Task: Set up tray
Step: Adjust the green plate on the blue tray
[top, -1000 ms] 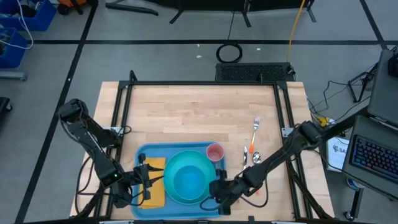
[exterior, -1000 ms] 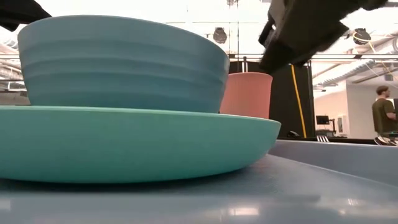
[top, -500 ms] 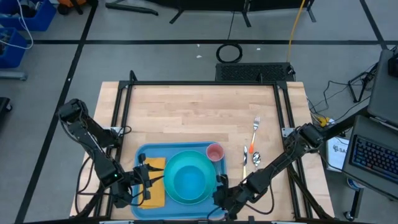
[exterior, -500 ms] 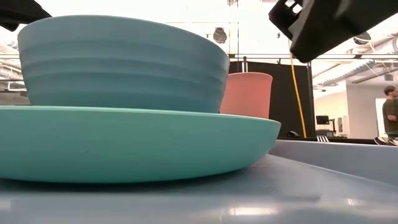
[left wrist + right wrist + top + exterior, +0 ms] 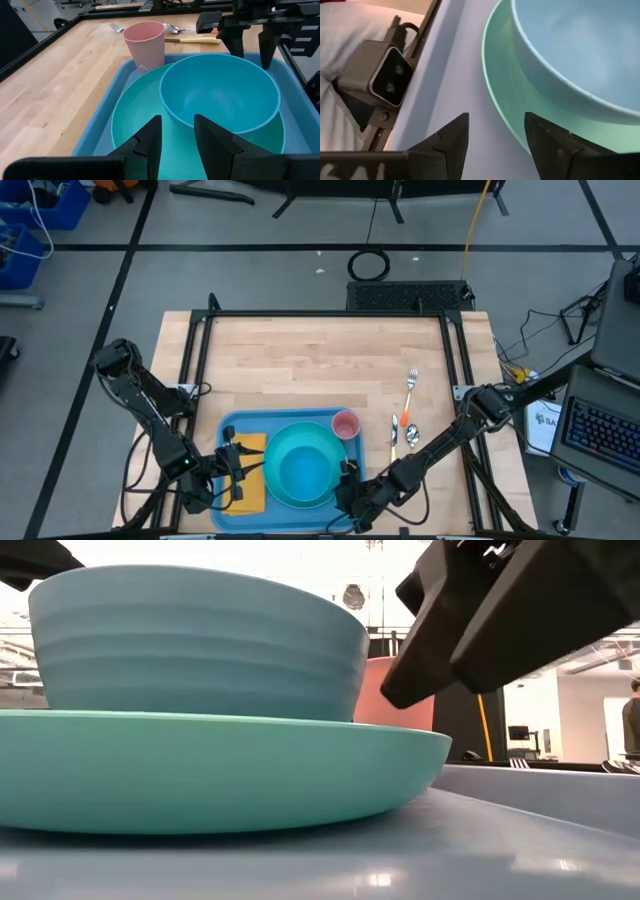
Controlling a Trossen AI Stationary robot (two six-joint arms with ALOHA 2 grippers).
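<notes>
right hand [image 5: 345,492] | fingers apart, holds nothing, above tray [image 5: 228,430] edge | grip rim gently, miss plate [image 5: 322,490] | left hand [image 5: 230,472] empty

The far half of the tabletop [image 5: 320,355] lies mostly bare. On the tray [image 5: 228,430], plate [image 5: 290,490], bowl [image 5: 305,470] and cup [image 5: 345,424] crowd together; fork [image 5: 410,390] and spoon [image 5: 411,432] lie beside its right rim.

Overhead camera looks straight down; low one sits close in front of the plate [image 5: 200,765], shared with both wrist cameras.
</notes>
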